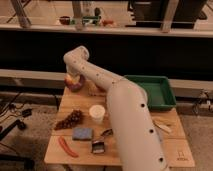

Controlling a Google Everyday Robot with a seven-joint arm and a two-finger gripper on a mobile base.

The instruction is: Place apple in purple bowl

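The apple (69,80) is still at my gripper, just over the purple bowl (75,86) at the tabletop's (80,102) upper-left corner. My hand (73,75) hovers right above it, hidden behind my arm (120,110). The green tray (155,92) lies at right.

Nothing here can be read: no word, number or brand shows on the wooden table (75,102), the white cup (97,113) or the green tray (161,90). There is a small dark mark at the table's near right corner, but it cannot be made out. The gripper (75,75) sits at the far left of the table, over the purple bowl (75,85), and bears no lettering either.
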